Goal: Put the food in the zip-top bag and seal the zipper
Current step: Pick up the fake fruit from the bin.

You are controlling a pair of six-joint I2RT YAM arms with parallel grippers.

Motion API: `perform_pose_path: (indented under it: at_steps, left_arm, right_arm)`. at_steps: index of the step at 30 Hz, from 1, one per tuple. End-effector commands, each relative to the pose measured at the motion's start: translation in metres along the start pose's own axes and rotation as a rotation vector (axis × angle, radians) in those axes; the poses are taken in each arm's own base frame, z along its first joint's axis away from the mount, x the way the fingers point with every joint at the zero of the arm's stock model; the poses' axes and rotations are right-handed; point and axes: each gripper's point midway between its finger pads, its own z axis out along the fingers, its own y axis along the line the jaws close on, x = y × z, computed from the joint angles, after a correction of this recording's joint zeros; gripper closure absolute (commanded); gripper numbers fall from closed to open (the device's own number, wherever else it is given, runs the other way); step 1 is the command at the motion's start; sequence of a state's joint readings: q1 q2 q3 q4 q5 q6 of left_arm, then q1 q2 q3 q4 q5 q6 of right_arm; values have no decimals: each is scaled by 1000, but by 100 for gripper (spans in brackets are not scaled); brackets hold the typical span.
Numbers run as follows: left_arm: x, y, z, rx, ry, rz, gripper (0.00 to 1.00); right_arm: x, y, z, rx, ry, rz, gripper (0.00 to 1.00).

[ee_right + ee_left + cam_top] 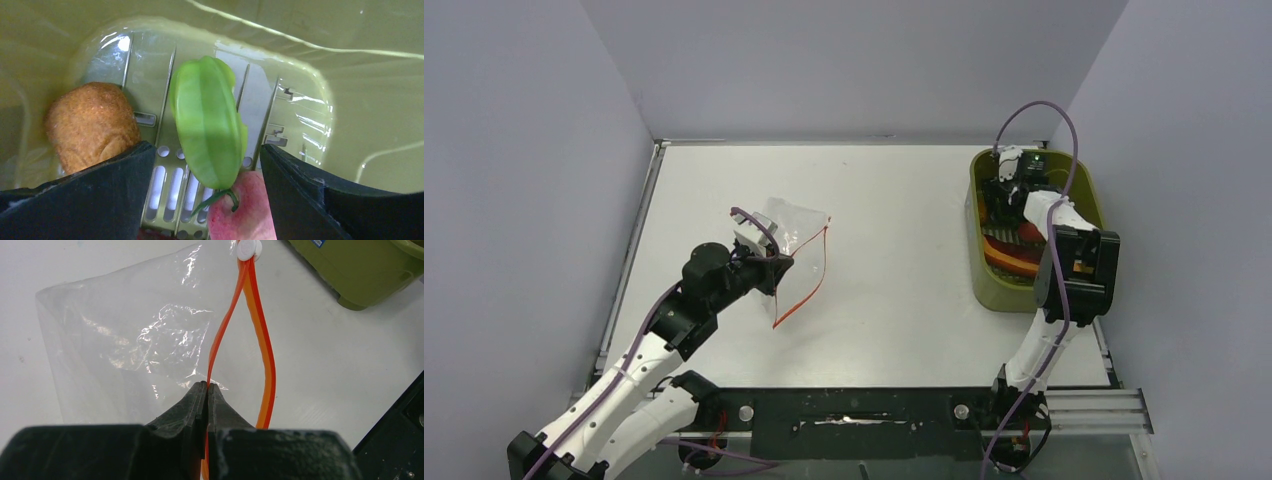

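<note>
The green food piece (pixel 207 122) lies lengthwise on the slotted floor of the olive-green tub (pixel 350 100), at the centre of the right wrist view. A brown crumbed piece (pixel 90 125) is at its left and a pink-red fruit (pixel 242 215) is at its lower end. It is straddled by the right tool (pixel 205 150), whose jaws stand open on either side with no contact seen. For a clean pick, the jaws should be lowered evenly and closed across the narrow width, so that neither neighbour is caught. Left of centre in the overhead view, the zip-top bag (pixel 794 225) is held up above the tabletop (pixel 904 220), with one strip of its zipper (pixel 267 365) pinched in the closed left tool (pixel 207 390). The mouth is judged best held parted for the drop.
</note>
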State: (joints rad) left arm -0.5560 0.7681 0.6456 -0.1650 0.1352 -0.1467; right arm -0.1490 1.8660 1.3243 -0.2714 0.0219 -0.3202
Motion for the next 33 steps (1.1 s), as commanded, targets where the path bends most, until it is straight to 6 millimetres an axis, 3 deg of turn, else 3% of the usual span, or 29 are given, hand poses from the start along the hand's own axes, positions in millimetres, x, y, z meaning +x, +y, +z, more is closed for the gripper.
perform_pose_path:
  at_steps: [1, 7, 12, 16, 25, 33]
  left_arm:
    - [-15, -3, -2, 8, -46, 20, 100]
    - [-14, -3, -1, 8, -42, 21, 100]
    - [-14, -2, 0, 5, -42, 21, 100]
    - [-14, -2, 0, 4, -41, 21, 100]
    - [-15, -2, 0, 4, -46, 20, 100]
    - [-14, -1, 0, 0, -42, 21, 100]
  right_arm:
    - [-34, -15, 4, 42, -98, -35, 24]
    - [-30, -20, 7, 76, -95, -39, 35]
    - [-39, -21, -5, 92, -157, -27, 42]
    - [-38, -25, -8, 110, -149, -22, 55]
    - [-35, -21, 4, 80, -123, -27, 42]
    - [-35, -23, 8, 87, -122, -24, 44]
